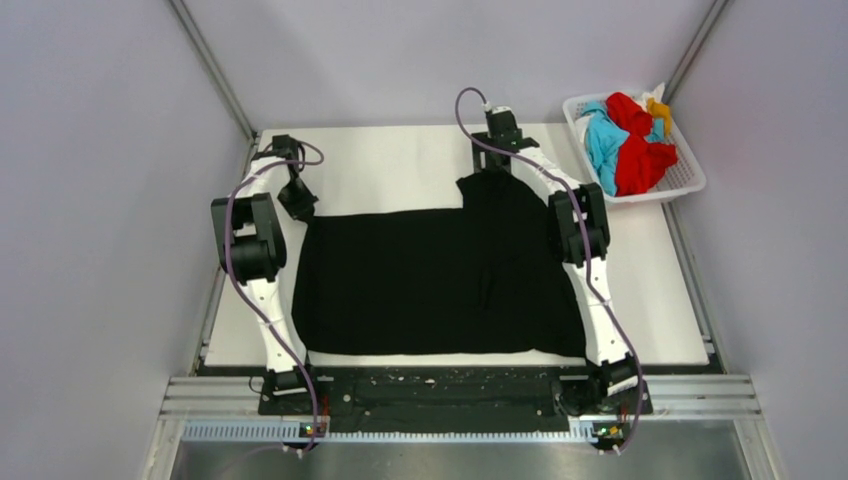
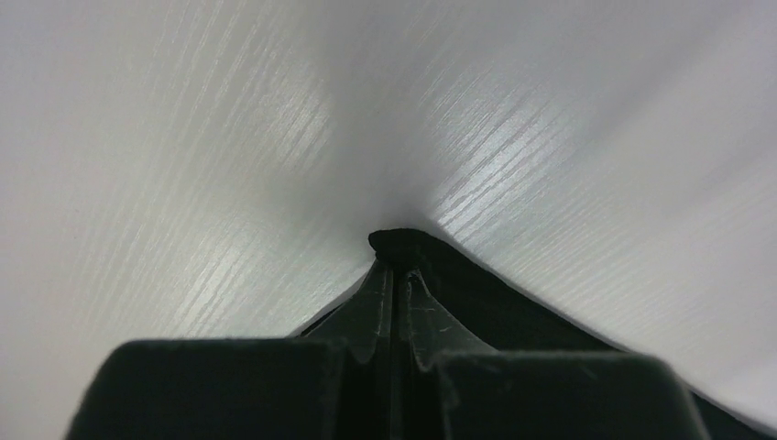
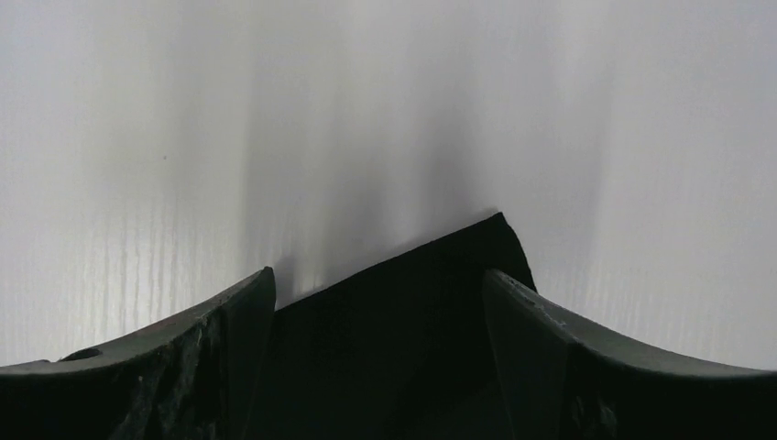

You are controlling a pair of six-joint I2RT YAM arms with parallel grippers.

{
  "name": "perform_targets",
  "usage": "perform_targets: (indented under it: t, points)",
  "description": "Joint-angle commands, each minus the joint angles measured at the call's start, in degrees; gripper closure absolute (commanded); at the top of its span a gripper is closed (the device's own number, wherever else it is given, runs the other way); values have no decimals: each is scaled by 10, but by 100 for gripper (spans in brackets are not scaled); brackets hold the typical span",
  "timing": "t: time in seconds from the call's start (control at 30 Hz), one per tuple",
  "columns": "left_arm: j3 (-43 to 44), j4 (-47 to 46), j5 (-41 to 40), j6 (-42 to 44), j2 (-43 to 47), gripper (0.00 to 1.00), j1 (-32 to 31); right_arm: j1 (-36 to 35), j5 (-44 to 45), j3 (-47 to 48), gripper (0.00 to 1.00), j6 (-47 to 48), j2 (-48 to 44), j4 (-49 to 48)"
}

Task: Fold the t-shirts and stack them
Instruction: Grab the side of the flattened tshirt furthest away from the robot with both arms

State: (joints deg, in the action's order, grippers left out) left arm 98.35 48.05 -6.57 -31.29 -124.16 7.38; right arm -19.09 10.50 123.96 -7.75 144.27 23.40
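Left hand [image 2: 396,264] is pinched tight on a corner of the black t-shirt [image 1: 440,280], a grip only its wrist view shows. Right hand [image 3: 377,280] has its fingers apart, with another far corner of the black cloth lying between them on the white tabletop [image 1: 400,160]. Only the top view takes in the shirt spread flat between both arms, and the red t-shirt [image 1: 640,160], turquoise-blue t-shirt [image 1: 603,140] and orange-yellow t-shirt [image 1: 658,108] heaped in the basket [image 1: 690,182] at the far right.
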Motion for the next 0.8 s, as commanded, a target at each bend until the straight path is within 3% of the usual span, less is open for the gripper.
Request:
perform_targets:
  t: [0.0, 0.07, 0.17, 0.3, 0.57, 0.77]
  points:
    - [18, -13, 7, 7, -4, 100, 0, -11, 34, 36, 18, 38, 28, 17]
    - [19, -15, 10, 6, -2, 100, 0, -14, 41, 39, 23, 41, 34, 21]
    - [18, -15, 10, 4, 0, 100, 0, -15, 52, 43, 48, 29, 36, 31]
    - [17, -19, 12, 10, 4, 100, 0, -15, 54, 40, 65, 10, 26, 42]
    - [17, -18, 13, 12, 9, 100, 0, -15, 82, -5, 59, -38, -13, 47]
    - [18, -20, 17, 12, 12, 100, 0, -15, 68, -40, 61, -101, -20, 51]
